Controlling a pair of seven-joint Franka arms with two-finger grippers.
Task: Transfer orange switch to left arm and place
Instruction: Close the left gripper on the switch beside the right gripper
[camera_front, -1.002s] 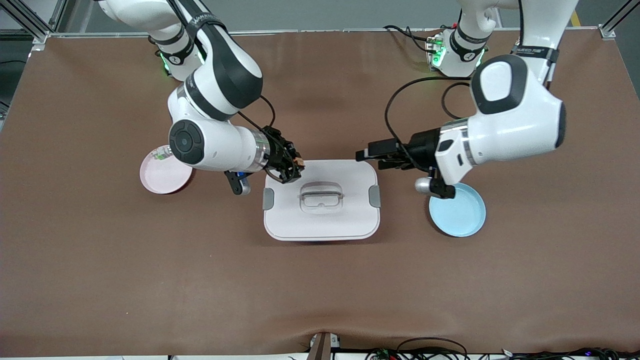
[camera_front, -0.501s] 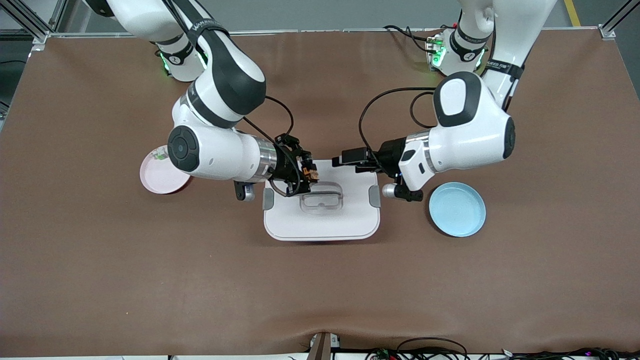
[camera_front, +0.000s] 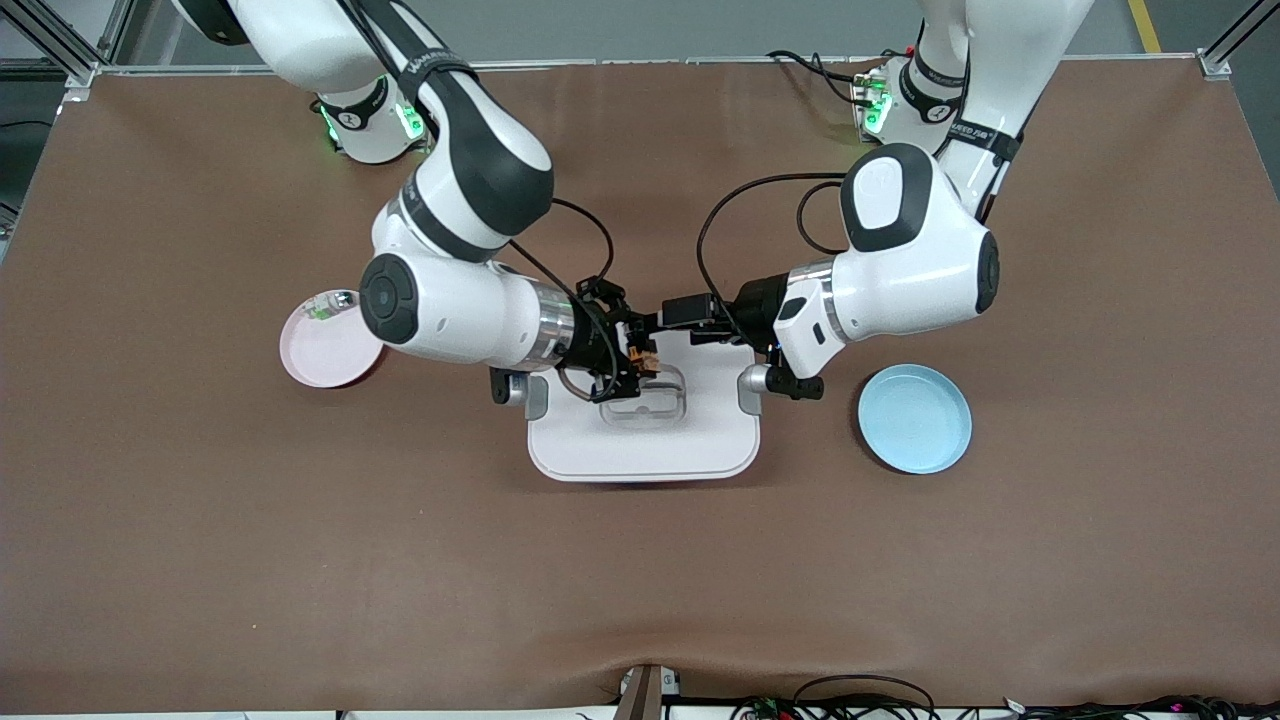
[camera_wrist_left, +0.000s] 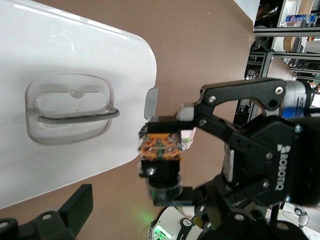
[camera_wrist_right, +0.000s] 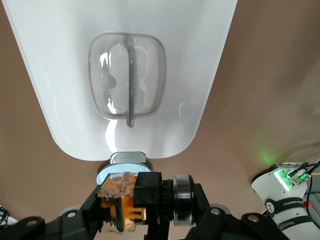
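Observation:
The orange switch (camera_front: 641, 356), a small black cylinder with an orange end, is held over the white box (camera_front: 645, 445) near its recessed lid handle (camera_front: 642, 395). My right gripper (camera_front: 630, 352) is shut on it, and the right wrist view shows the switch (camera_wrist_right: 125, 200) pinched between both fingers. My left gripper (camera_front: 668, 318) is open over the box edge nearest the robot bases, its tips just short of the switch. In the left wrist view the switch (camera_wrist_left: 161, 150) faces me orange end first, and one of my own fingers (camera_wrist_left: 75, 204) stands wide of it.
A pink plate (camera_front: 322, 355) holding a small silvery-green component (camera_front: 322, 308) lies toward the right arm's end. Toward the left arm's end lies a blue plate (camera_front: 915, 418). Grey clips (camera_front: 537, 398) sit on the box's sides. Brown table surface surrounds everything.
Both arms have closed in over the box. The right gripper carried the switch from the box's corner to above the lid. The left gripper slid from the blue plate's end toward it.

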